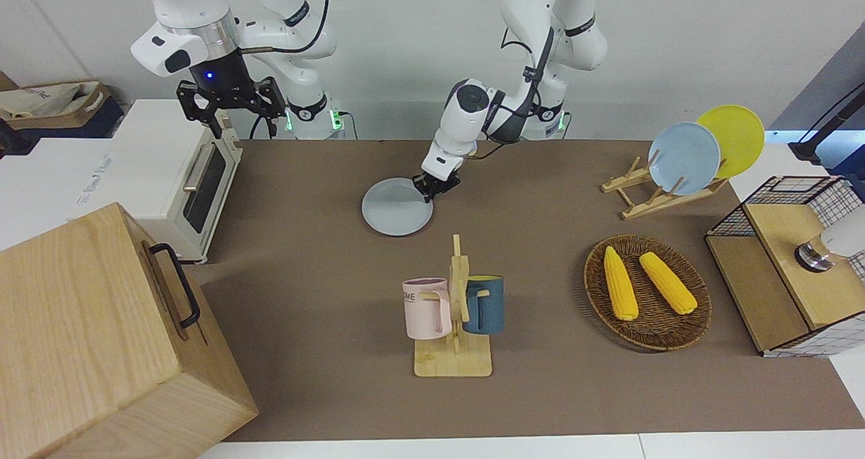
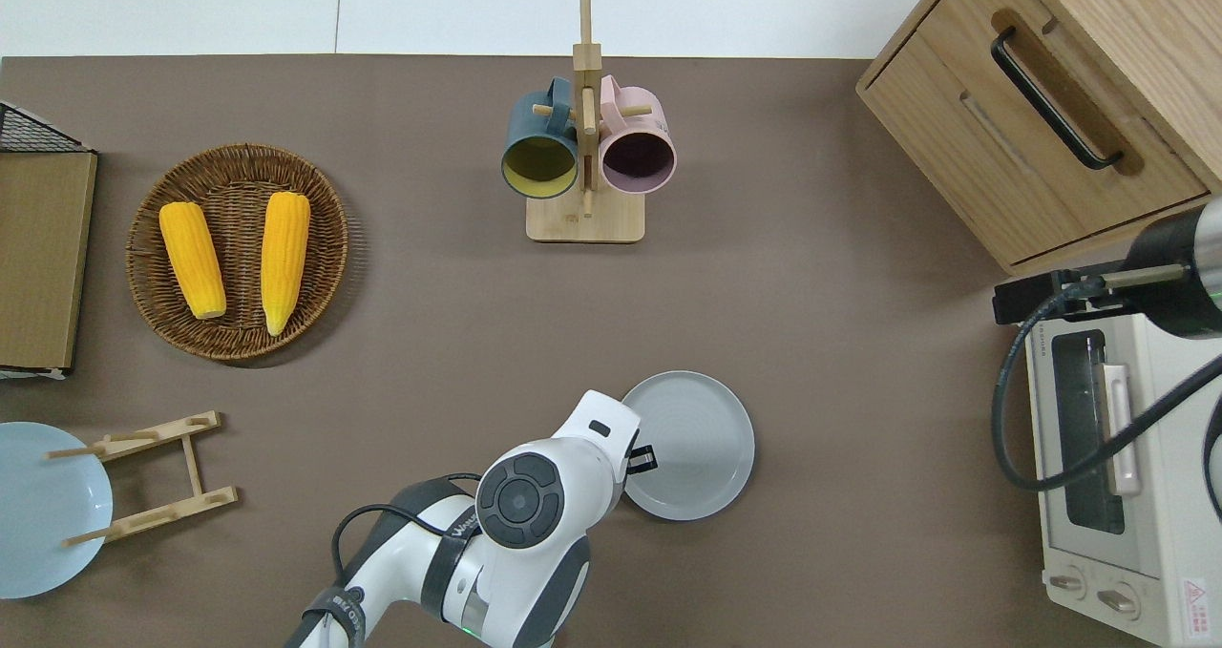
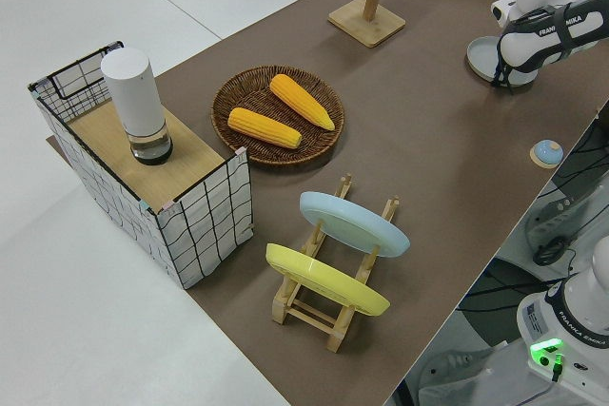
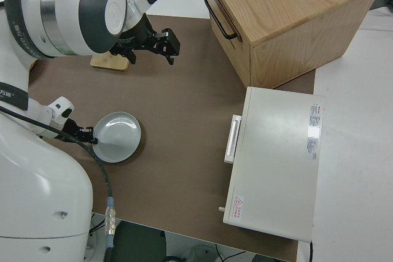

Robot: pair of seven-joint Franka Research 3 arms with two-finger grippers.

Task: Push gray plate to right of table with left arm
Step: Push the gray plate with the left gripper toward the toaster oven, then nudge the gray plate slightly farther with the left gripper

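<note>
The gray plate [image 2: 692, 457], round, shallow, pale and plain, lies flat on the brown counter [image 2: 840, 343], nearer the robots than the mug stand [image 2: 585, 217]. The left gripper [image 2: 638, 458] touches its rim; the gripper is closed. The right arm is parked.
</note>
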